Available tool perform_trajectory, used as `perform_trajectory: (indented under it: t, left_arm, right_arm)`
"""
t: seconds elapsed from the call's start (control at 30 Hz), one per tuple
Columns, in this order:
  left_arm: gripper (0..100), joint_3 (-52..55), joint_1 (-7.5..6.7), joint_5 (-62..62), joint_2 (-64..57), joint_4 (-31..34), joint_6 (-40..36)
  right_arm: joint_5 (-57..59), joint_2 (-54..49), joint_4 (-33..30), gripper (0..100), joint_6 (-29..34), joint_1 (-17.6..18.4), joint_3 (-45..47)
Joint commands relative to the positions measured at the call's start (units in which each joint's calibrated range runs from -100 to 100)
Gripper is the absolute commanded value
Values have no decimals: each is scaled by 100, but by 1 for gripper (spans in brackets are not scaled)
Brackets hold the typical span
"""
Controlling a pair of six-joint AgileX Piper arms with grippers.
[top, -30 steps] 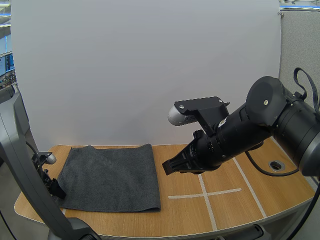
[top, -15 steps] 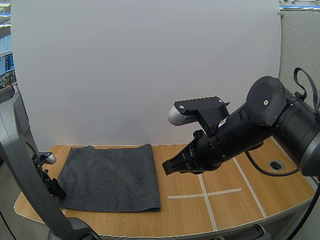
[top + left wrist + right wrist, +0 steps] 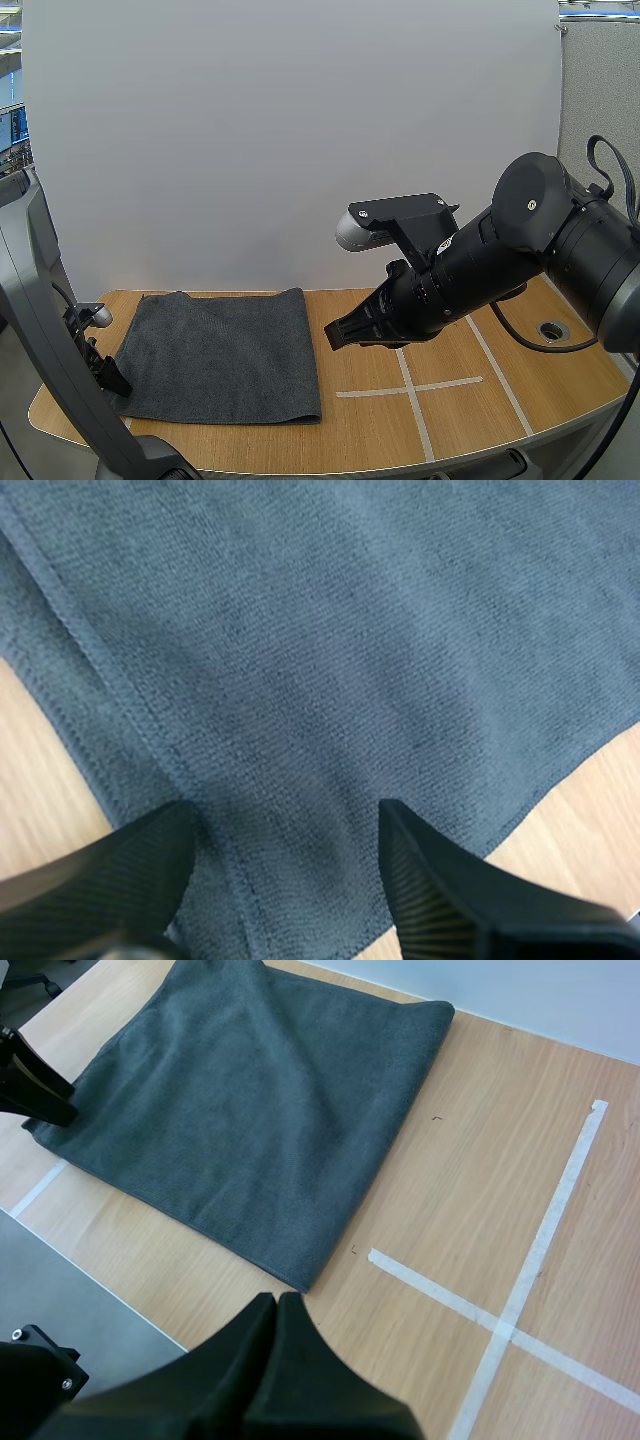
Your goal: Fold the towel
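the grey towel (image 3: 225,350) is laid flat on the table (image 3: 400,425), at lower left of the high view. the right gripper (image 3: 331,338) is held closed at mid-frame, beside the towel. the left gripper (image 3: 288,815) is spread wide over the towel's hem; a grasp is judged in hand, so lowering and pinching are called for next.

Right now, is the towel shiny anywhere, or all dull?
High view: the towel looks dull and evenly lit, no glare. Left wrist view: same matte grey under the open left gripper. Right wrist view: soft light, no bright spots.
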Motion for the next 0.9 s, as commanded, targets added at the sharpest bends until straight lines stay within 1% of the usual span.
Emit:
perform_trajectory:
  t: [0.0, 0.87]
  left_arm:
    - [86, 15, 2, 150, -122, -127, -21]
    - [86, 131, -8, 150, -61, -279, 53]
  right_arm:
    - [6, -21, -9, 0, -44, -21, -2]
    - [6, -21, -9, 0, -44, -21, -2]
